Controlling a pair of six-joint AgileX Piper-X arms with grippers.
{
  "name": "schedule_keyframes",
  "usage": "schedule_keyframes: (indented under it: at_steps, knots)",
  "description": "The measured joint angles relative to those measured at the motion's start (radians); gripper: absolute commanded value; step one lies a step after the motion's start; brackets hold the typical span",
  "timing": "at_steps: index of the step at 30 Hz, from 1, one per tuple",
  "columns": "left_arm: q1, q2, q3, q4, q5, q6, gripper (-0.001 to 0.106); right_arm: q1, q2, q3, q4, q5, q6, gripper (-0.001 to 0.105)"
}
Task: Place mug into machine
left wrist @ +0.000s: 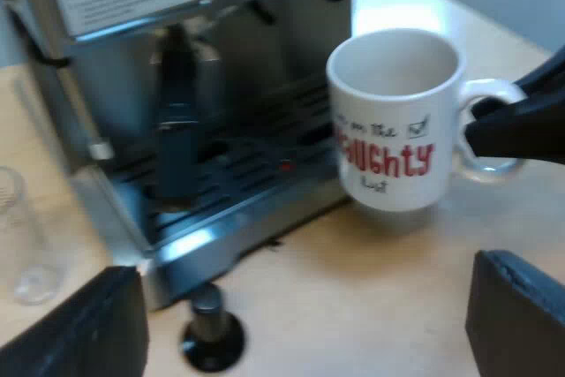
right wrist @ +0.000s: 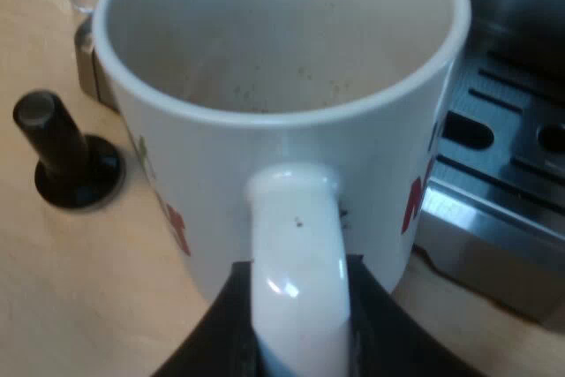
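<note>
A white mug (left wrist: 393, 121) with red lettering is upright and empty by the drip tray (left wrist: 256, 209) of the espresso machine (left wrist: 132, 50). I cannot tell whether it rests on the wooden table. My right gripper (left wrist: 499, 125) reaches in at its handle. In the right wrist view the mug (right wrist: 282, 86) is close, and my right gripper (right wrist: 297, 302) is shut on its white handle (right wrist: 296, 245), one black finger on each side. My left gripper (left wrist: 309, 306) hangs over the table before the machine, open, with nothing between its fingers.
A tamper with a black knob (left wrist: 210, 337) stands on the table at the drip tray's corner, also the tamper (right wrist: 66, 161) beside the mug. A dark handle (left wrist: 177, 121) hangs at the machine's front. A clear measuring glass (left wrist: 22, 245) stands beside the machine.
</note>
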Motion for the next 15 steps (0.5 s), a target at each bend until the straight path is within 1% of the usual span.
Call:
schedule_keyframes:
  at_steps: [2,4,5,7,8,10,12,13,15]
  knots:
    - [0.048,0.021,0.002,-0.025,0.029,0.016,0.081,0.0,0.034,-0.015,-0.016,0.0,0.0,0.0]
    - [0.123,0.047,0.01,-0.066,0.104,0.031,0.081,0.0,0.073,-0.031,-0.026,-0.004,0.0,0.0]
    - [0.145,0.052,0.011,-0.068,0.129,0.039,0.081,0.0,0.083,-0.035,-0.029,-0.007,0.0,0.0]
    - [0.232,0.069,0.01,-0.079,0.225,0.056,0.081,0.0,0.117,-0.043,-0.059,-0.019,0.002,0.0]
    - [0.246,0.071,0.01,-0.08,0.24,0.059,0.081,0.0,0.125,-0.044,-0.067,-0.019,0.002,0.0]
    - [0.324,0.075,0.01,-0.083,0.299,0.075,0.081,-0.003,0.15,-0.043,-0.108,-0.022,0.002,0.0]
    - [0.367,0.075,0.01,-0.082,0.326,0.083,0.081,-0.007,0.17,-0.046,-0.131,-0.021,0.003,0.0]
    - [0.385,0.075,0.01,-0.082,0.36,0.1,0.081,-0.006,0.184,-0.046,-0.15,-0.021,0.003,0.0]
    - [0.394,0.075,0.013,-0.082,0.386,0.11,0.081,-0.008,0.207,-0.047,-0.183,-0.021,0.003,0.0]
